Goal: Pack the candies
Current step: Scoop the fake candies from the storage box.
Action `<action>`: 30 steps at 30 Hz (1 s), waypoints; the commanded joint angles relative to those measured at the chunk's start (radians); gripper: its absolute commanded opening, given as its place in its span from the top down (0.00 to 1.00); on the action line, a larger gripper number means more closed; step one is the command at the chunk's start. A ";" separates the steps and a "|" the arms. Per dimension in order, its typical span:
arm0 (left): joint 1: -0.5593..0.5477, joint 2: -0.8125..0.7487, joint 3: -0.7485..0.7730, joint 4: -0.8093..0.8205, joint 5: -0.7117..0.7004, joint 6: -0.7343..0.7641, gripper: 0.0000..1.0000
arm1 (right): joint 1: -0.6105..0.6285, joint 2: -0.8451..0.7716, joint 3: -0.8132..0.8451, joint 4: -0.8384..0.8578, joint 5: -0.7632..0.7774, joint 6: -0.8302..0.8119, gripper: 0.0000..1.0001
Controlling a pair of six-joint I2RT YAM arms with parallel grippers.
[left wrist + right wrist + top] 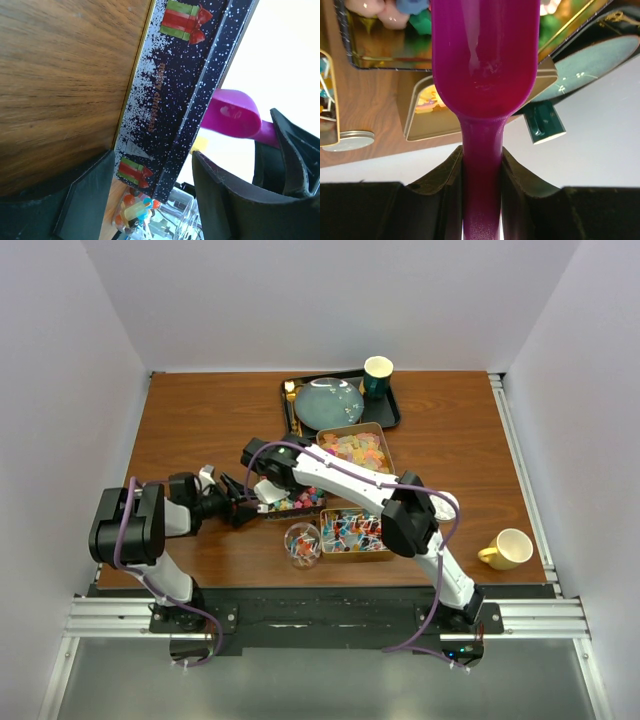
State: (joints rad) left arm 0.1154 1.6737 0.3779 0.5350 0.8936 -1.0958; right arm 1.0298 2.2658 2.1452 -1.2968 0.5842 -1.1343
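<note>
The candies lie in several places: multicoloured stars (300, 500) in a dark Christmas-print box (165, 85), pale gummies (357, 448) in a gold tin, small lollipops (352, 530) in a second tin, and a few in a clear glass (302, 544). My left gripper (243, 510) is at the box's left end, and its jaws (152, 157) grip the box from both sides. My right gripper (482, 152) hovers over the box, shut on the handle of a purple scoop (485, 60). The scoop's bowl looks empty.
A black tray (390, 415) at the back holds a blue-grey plate (328, 402) and a green cup (377, 376). A yellow mug (508, 548) stands at the right front. A round lid (347, 140) lies on the wood near the tins.
</note>
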 commanded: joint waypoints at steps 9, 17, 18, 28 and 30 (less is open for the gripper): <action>-0.010 0.064 -0.008 -0.135 -0.101 0.042 0.32 | 0.021 0.052 -0.050 -0.033 -0.187 -0.050 1.00; -0.008 0.067 0.003 -0.130 -0.090 0.043 0.32 | 0.021 0.121 -0.016 0.042 -0.267 -0.027 1.00; -0.010 0.067 0.004 -0.132 -0.087 0.043 0.32 | 0.019 0.142 -0.007 0.045 -0.276 -0.004 1.00; 0.012 0.046 0.035 -0.179 -0.067 0.066 0.33 | -0.072 0.135 0.019 0.059 -0.572 0.085 1.00; 0.020 0.044 0.055 -0.202 -0.058 0.082 0.33 | -0.099 0.097 -0.022 0.095 -0.671 0.055 1.00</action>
State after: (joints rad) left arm 0.1200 1.6920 0.4213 0.4782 0.9081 -1.0695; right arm 0.9630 2.4176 2.1792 -1.3098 0.2398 -1.1034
